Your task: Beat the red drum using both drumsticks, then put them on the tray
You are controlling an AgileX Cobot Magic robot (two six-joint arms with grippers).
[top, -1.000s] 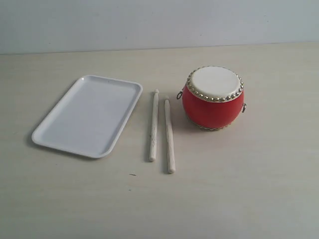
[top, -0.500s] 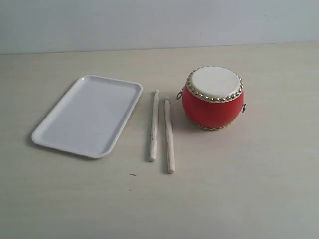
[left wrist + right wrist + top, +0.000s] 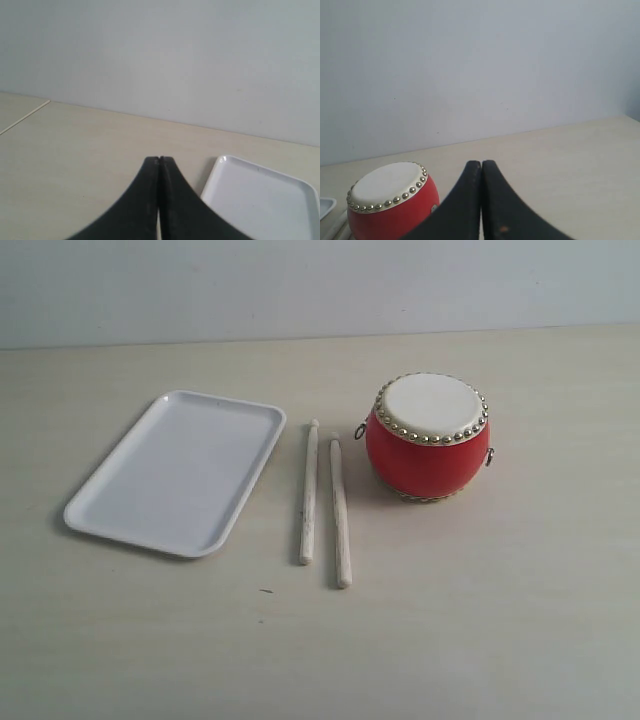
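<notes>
Broadly, a pale wood-grain worktop (image 3: 500, 630) fills the exterior view and meets a plain light wall at the back. The largest thing on it is the tray (image 3: 175, 472), a flat white rectangle with rounded corners and a low rim. It lies on the left at a slant, its long sides running away towards the wall. On the right stands the red drum (image 3: 427, 445), upright, with its cream skin facing up inside a ring of brass studs and a small metal ring showing on each flank. It is well apart from the tray. Between the two lie the sticks, flat on the worktop, side by side and close to parallel with a narrow gap between them, their small rounded tips pointing towards the wall. One drumstick (image 3: 309, 492) is just beside the tray's right rim. The other drumstick (image 3: 341, 515) sits a little nearer the camera, its far end near the drum's base but not touching it. In the left wrist view the left pincer (image 3: 159, 160) is pressed together with nothing in it, above the worktop with a corner of the tray close by. The right pincer (image 3: 481, 163) is likewise pressed together on nothing, with the drum beside it.
</notes>
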